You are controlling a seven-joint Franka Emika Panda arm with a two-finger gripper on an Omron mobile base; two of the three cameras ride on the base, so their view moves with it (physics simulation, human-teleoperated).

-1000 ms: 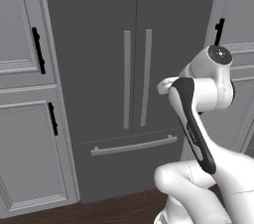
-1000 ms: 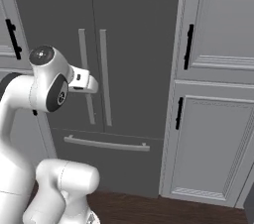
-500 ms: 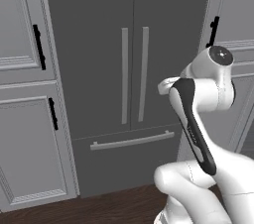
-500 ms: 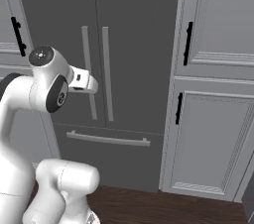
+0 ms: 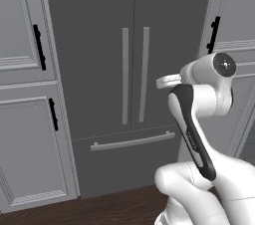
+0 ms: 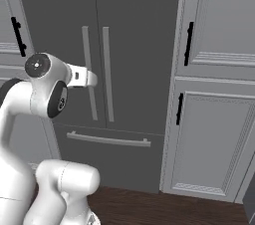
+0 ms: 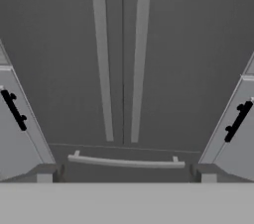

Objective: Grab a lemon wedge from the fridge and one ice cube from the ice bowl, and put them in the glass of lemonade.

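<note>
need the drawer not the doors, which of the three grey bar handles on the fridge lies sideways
The lower drawer handle: it runs horizontally across the fridge below the doors. The left door handle and right door handle stand upright, side by side at the centre seam.

I see dark wood floor (image 5: 114, 204) along the bottom, with the fridge (image 5: 99, 35) standing on it, doors shut, flanked by grey paneled cabinets (image 6: 209, 139) that also run down to the floor.
</note>
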